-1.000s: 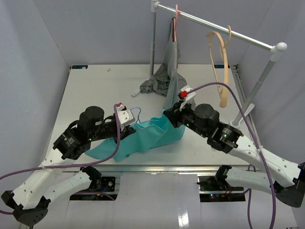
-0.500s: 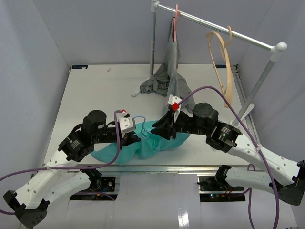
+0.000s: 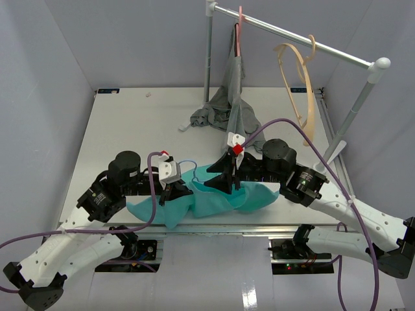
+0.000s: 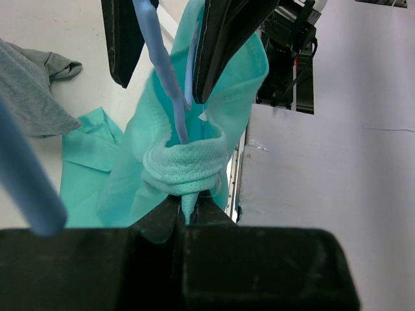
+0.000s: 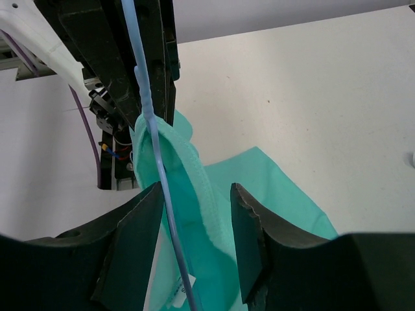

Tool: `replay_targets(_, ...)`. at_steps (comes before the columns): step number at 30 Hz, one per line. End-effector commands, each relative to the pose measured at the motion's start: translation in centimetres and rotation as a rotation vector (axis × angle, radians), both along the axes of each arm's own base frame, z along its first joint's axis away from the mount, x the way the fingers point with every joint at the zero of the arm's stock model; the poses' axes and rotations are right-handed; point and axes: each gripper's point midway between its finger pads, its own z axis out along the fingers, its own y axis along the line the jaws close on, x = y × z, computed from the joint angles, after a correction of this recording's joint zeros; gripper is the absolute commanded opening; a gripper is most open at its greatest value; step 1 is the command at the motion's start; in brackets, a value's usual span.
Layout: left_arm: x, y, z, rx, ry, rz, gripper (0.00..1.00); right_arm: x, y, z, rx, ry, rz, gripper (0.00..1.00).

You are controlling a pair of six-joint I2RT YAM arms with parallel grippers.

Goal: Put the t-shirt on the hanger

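Note:
The teal t-shirt lies bunched near the table's front edge, between the two arms. My left gripper is shut on a pinched fold of the t-shirt, the cloth squeezed between its jaws. The light-blue wire hanger runs down into the shirt's rolled collar; a loop of it shows beside the left wrist. My right gripper faces the left one, open. The hanger wire and the collar hem pass between its fingers, apart from the right pad.
A clothes rack stands at the back right. On it hang a pink hanger with a grey garment draping onto the table, and a tan wooden hanger. The table's front edge is just below the shirt.
My right gripper has swung left toward the left gripper and opened, letting go of the shirt. The cloth has dropped and spread to the right. The left gripper keeps its hold.

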Motion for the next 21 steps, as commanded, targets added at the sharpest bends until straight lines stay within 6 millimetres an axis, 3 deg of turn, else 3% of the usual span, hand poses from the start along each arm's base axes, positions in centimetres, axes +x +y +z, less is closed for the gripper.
replay_targets(1, -0.9, -0.2, 1.0, -0.045, -0.022, -0.049, 0.0, -1.1, 0.6, 4.4, 0.09, -0.09, 0.085, 0.57)
replay_targets(10, -1.1, -0.5, 1.3, -0.056, -0.02, -0.071, 0.0, -1.0, 3.2, 5.3, 0.142, -0.082, 0.168, 0.57)
replay_targets(17, -1.2, -0.6, 1.6, -0.07, -0.022, -0.077, 0.0, -0.4, 4.7, 5.6, 0.185, -0.053, 0.172, 0.51)
replay_targets(19, -1.1, -0.6, 1.7, -0.072, -0.024, -0.072, 0.0, -0.1, 4.8, 5.8, 0.208, -0.048, 0.154, 0.42)
replay_targets(21, -1.1, -0.5, 1.8, -0.079, -0.024, -0.066, 0.0, 0.2, 4.7, 6.0, 0.235, -0.052, 0.126, 0.22)
